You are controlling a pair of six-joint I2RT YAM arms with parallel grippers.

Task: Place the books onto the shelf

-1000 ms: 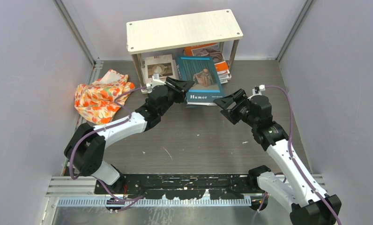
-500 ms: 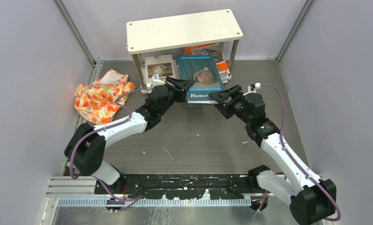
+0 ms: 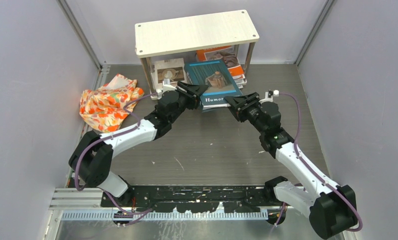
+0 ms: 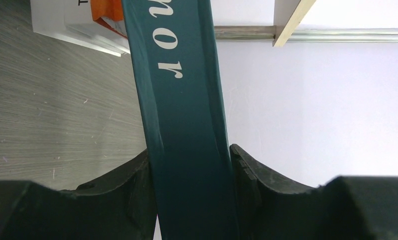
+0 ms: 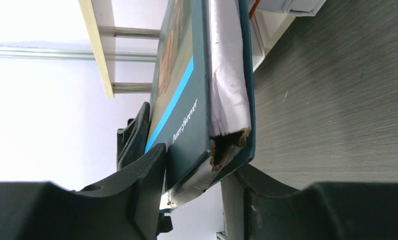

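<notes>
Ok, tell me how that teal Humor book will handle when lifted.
The teal Humor book is probably fairly stiff: gripped at its near corners by left gripper and right gripper, it shows no sag. Its smooth cover may slip. The torn corner could crumble further.

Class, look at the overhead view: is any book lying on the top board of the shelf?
No: the shelf's top board shows only pale wood; the books are lower down.

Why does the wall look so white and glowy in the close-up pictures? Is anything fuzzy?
Left wrist: the wall is washed out to white, but the teal book and its lettering stay sharp. Right wrist: same glow, and the book's torn corner is crisp. Top external: even light, no strong glare, nothing blurred.
</notes>
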